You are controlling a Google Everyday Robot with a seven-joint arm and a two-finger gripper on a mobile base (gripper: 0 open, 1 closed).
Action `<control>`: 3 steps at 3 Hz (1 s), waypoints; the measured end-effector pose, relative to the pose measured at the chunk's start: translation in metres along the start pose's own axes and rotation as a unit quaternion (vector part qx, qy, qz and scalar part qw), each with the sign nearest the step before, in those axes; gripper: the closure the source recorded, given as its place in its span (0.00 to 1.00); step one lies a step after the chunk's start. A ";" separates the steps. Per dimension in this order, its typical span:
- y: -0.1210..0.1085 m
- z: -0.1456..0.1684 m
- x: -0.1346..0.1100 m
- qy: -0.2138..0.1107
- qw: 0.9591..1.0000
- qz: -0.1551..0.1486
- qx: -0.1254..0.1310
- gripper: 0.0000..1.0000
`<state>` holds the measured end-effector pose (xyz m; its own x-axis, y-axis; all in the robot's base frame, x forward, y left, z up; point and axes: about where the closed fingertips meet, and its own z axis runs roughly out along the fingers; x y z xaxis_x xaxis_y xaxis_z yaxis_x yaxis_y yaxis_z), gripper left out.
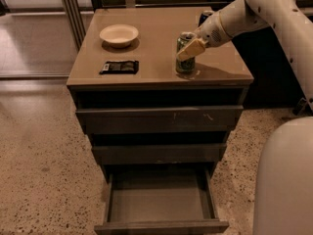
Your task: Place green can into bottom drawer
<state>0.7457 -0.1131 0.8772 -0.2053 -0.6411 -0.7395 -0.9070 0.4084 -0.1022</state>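
Observation:
The green can stands upright on the cabinet top, near its front right. My gripper reaches in from the right and sits at the can's upper half, covering part of it. The can rests on the top surface. The bottom drawer is pulled open below, and its grey inside holds nothing.
A white bowl and a flat black packet lie on the left of the cabinet top. A dark can stands behind my arm. The two upper drawers are pushed in. My white base fills the lower right.

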 end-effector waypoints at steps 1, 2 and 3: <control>0.017 -0.014 -0.010 -0.006 1.000 -0.019 -0.023 0.88; 0.052 -0.046 -0.024 -0.019 0.997 -0.052 -0.060 1.00; 0.095 -0.082 -0.030 -0.029 0.991 -0.079 -0.101 1.00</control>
<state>0.6359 -0.1084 0.9438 -0.0383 -0.6464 -0.7621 -0.9826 0.1633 -0.0891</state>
